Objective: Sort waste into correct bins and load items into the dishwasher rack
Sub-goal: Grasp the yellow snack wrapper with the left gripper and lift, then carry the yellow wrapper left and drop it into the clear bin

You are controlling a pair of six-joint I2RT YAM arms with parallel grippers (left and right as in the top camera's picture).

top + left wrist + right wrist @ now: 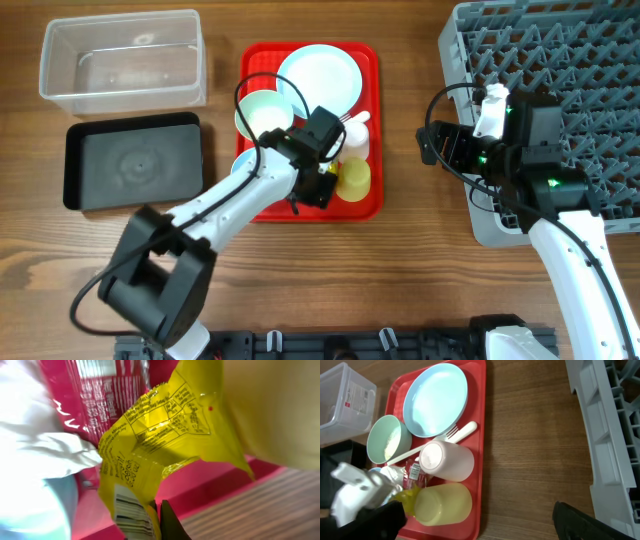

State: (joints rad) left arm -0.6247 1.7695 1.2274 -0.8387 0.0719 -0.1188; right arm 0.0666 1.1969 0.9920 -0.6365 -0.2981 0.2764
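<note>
While the left claw point(322, 188) sits low over the flat red serving tray point(372, 60), I see it clenched on the crumpled yellow wrapper point(165, 435), just beside the yellow plastic cup point(353, 178). My right claw point(432, 145) is released and holds nothing, hovering over the wooden desk point(410, 270) between the tray and the large grey pegged dishwasher rack point(560, 40).

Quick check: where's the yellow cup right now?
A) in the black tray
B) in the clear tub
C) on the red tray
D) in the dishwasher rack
C: the yellow cup sits on the red tray, right beside the white cup.
</note>
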